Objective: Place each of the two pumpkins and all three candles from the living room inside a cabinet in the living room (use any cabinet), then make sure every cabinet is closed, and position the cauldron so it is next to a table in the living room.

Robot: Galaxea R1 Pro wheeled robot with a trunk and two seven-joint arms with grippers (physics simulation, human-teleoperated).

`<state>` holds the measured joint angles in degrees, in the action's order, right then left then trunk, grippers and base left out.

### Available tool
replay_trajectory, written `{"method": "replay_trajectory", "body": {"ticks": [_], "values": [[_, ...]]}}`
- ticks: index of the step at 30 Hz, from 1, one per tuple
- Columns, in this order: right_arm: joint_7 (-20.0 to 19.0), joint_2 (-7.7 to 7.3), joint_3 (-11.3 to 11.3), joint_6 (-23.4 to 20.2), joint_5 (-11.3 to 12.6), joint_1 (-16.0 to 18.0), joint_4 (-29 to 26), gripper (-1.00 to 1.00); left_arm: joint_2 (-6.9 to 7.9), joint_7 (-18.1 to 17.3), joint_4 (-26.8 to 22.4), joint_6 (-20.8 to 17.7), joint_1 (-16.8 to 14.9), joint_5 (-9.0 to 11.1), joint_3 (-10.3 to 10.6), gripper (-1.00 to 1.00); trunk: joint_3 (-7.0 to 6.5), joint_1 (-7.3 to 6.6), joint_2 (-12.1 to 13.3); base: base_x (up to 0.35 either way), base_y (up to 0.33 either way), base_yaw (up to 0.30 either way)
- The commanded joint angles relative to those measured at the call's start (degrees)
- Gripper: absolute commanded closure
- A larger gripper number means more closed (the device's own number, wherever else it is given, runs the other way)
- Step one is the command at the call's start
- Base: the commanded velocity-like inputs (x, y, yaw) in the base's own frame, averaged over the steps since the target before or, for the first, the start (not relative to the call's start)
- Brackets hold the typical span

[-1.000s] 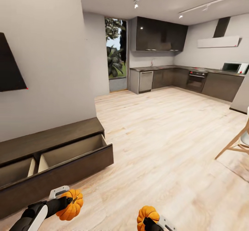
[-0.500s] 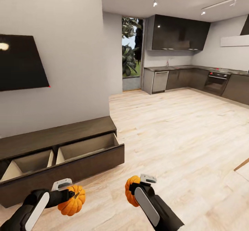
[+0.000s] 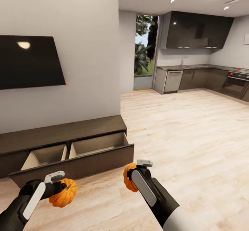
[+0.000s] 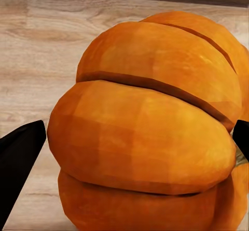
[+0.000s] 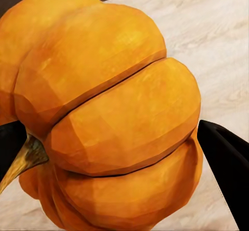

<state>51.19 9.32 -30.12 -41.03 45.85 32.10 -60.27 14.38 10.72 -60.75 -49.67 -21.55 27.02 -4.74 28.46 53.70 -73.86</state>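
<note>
Two ribbed orange pumpkins, one clamped in the left end effector (image 3: 59,186), one in the right end effector (image 3: 135,175). Both arms held low over the floor (image 3: 193,144), before the open-drawered cabinet (image 3: 69,134).

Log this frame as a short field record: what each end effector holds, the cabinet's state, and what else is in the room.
left end effector: shut on the left pumpkin, held above the wood floor
right end effector: shut on the right pumpkin
cabinet: low dark-brown unit against the wall; its drawer is pulled open, with two pale compartments that look empty
pumpkins relative to cabinet: both in front of the open drawer, not yet inside
above cabinet: dark wall screen
background: grey kitchen units and a window
</note>
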Motion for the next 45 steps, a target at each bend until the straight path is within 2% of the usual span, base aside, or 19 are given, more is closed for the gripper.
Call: {"method": "replay_trajectory", "body": {"ticks": [1,8,13,17,35,45], "values": [[0.50,-0.01,-0.10,-0.60,0.15,0.07,-0.26,1.00,0.00,0.53,-0.25,-0.34,-0.05,0.71,-0.07,1.00,-0.05,-0.23,0.38,0.000,0.000,0.192],[0.54,0.11,-0.21,-1.18,0.20,0.02,-0.69,1.00,-0.41,0.53,-1.45,-0.64,-0.07,0.83,-0.16,1.00,-0.78,-1.76,3.18,0.000,0.000,0.189],[0.79,0.18,-3.59,-1.16,0.13,0.05,-0.79,1.00,-0.49,0.53,-1.79,-0.67,-0.07,0.87,-0.10,1.00,-1.30,-2.86,5.19,0.000,0.000,0.187],[0.90,0.18,-4.71,-1.16,0.12,0.07,-0.81,1.00,-0.49,0.53,-1.82,-0.69,-0.07,0.92,-0.09,1.00,-1.71,-3.74,6.79,0.000,0.000,0.187],[0.32,0.17,-5.05,-0.83,0.03,0.05,-0.56,1.00,-0.52,0.23,-1.87,-0.60,-0.07,0.99,-0.01,1.00,-3.59,-7.69,14.01,0.000,0.000,0.187],[0.31,0.14,-5.18,-0.52,0.03,0.01,-0.61,1.00,-0.58,0.09,-6.44,-0.10,-0.07,1.03,0.29,1.00,-2.89,-7.69,14.01,0.077,0.000,0.162]]}}
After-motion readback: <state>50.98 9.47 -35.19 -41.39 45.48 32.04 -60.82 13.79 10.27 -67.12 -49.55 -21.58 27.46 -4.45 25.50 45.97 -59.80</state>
